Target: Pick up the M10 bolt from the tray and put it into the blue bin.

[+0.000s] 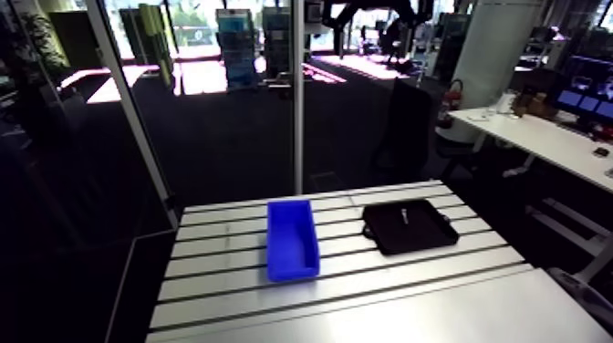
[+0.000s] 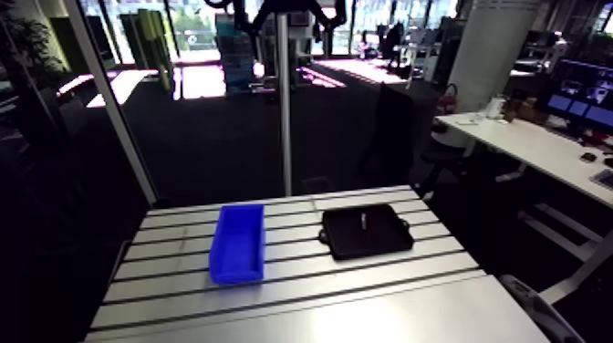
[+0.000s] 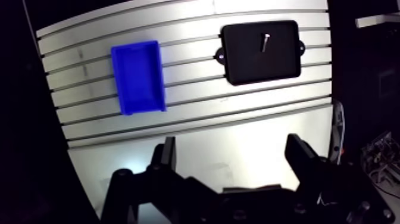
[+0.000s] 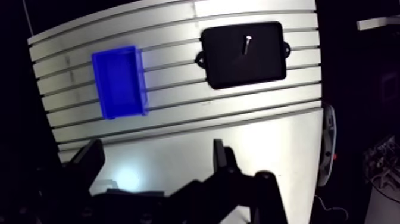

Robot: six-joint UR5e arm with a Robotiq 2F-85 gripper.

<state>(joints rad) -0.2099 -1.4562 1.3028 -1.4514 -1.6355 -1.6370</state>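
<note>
While the bolt (image 3: 266, 40) lies loose on the floor of the black tray (image 3: 256, 68), in the half farther from the gripper (image 3: 232, 146) and clear of the walls, nothing is held. The gripper's two fingers are spread wide, and it is seen high over the table (image 3: 196, 122), well apart from the tray. The bolt is judged to be small, stiff and smooth metal, weighty for its size and apt to roll or slip. It is best taken across the shank near its middle, with the fingers set crosswise to its length. The blue bin (image 3: 138, 74) is set beside the tray, open-topped, with nothing seen inside.
</note>
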